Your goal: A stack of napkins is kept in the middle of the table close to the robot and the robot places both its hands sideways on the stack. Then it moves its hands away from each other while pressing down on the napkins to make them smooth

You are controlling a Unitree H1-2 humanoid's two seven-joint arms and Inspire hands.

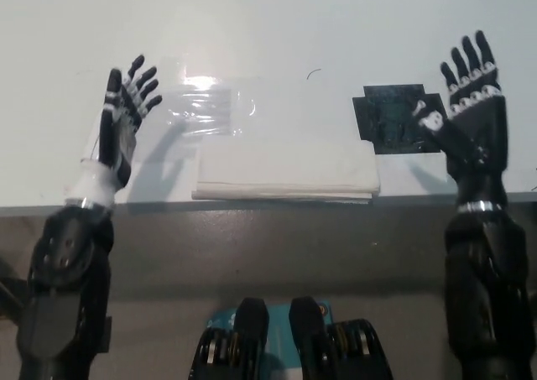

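A flat white stack of napkins [285, 169] lies at the table's near edge, in the middle. My left hand [120, 120] is off the stack to its left, raised on its edge with fingers spread, holding nothing. My black right hand [470, 116] is well to the right of the stack, palm facing inward, fingers spread and open. Neither hand touches the napkins.
A black patch [393, 118] is stuck on the white table [277, 28] just beyond the stack's right end. A clear plastic sheet [210, 107] glints beyond the stack's left end. The table's front edge runs just below the napkins.
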